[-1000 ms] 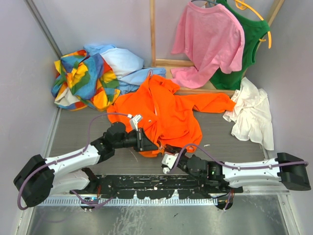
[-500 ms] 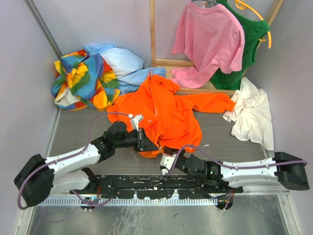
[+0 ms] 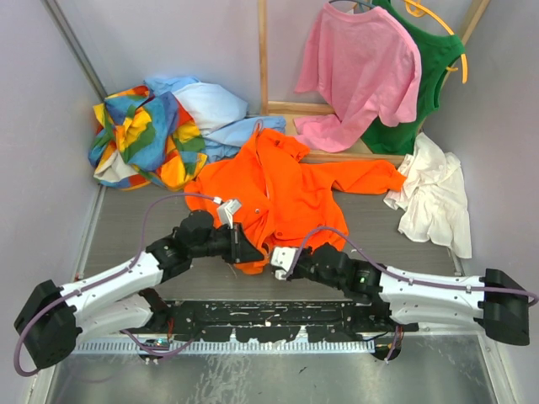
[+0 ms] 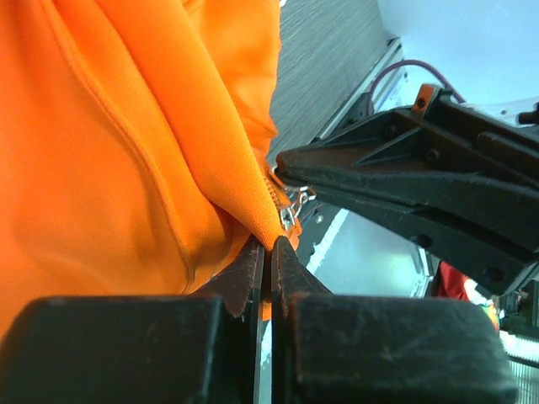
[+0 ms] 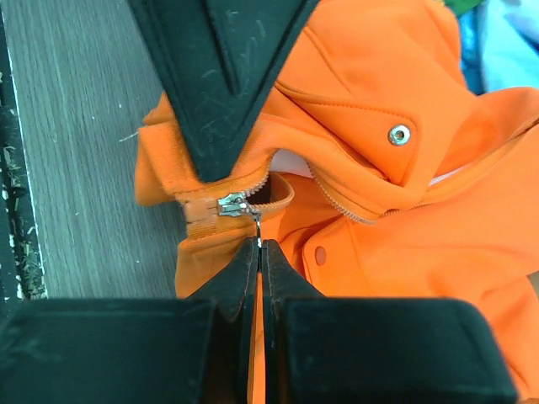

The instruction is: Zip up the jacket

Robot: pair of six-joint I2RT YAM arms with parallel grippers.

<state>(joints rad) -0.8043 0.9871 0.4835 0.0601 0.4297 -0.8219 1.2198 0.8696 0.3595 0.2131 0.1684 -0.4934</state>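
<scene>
Overhead, the jacket [image 3: 290, 189] lies on the bench [image 3: 126, 236], looking soft and light, collar toward 12 o'clock, hem at 6, zipper along that axis. Left wrist: the left tool [image 4: 269, 252] is clamped on hem fabric beside the teeth. Right wrist: the right tool [image 5: 258, 248] pinches the zipper pull [image 5: 244, 210], the sensible hold.

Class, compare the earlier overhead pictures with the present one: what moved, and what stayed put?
The right gripper has slid forward and left to the bright orange fabric jacket's bottom hem, its fingers closed on the tab of the small metal zipper slider. The left gripper stays clamped on that hem. The jacket lies as before.
</scene>
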